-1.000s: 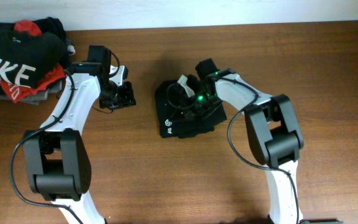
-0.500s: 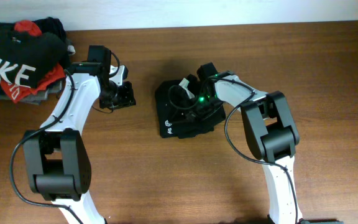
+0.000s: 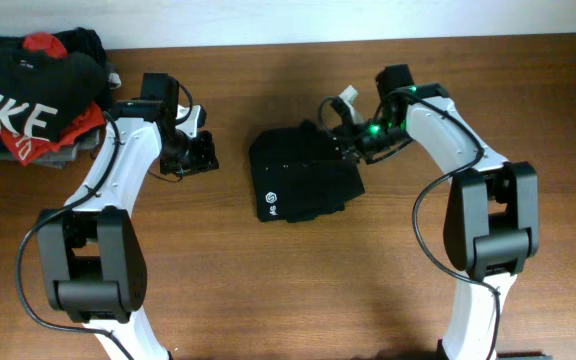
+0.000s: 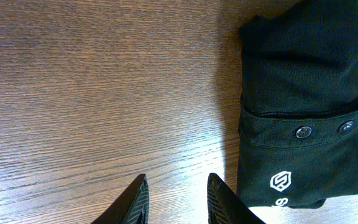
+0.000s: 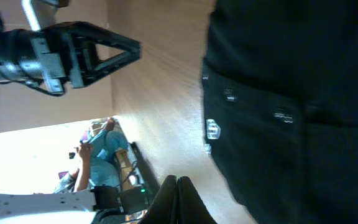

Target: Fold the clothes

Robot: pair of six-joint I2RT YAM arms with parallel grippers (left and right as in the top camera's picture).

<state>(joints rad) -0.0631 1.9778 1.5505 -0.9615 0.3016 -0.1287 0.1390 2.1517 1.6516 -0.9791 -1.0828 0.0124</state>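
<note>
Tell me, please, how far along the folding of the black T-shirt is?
Done, it seems: the black T-shirt lies on the table as a compact folded bundle, logo up. In hand: nothing; the right gripper is shut and empty beside the bundle, the left gripper open over bare wood. Left: perhaps tidying or setting it aside.

1. Overhead, you get soft, even light on the wooden table (image 3: 268, 290), with faint shadows.
2. In the left wrist view, you see crisp wood grain under flat light.
3. In the right wrist view, the room (image 5: 42, 155) at 8 o'clock is blown out white, and the black T-shirt (image 5: 303, 93) is dark, soft and nearly featureless.
</note>
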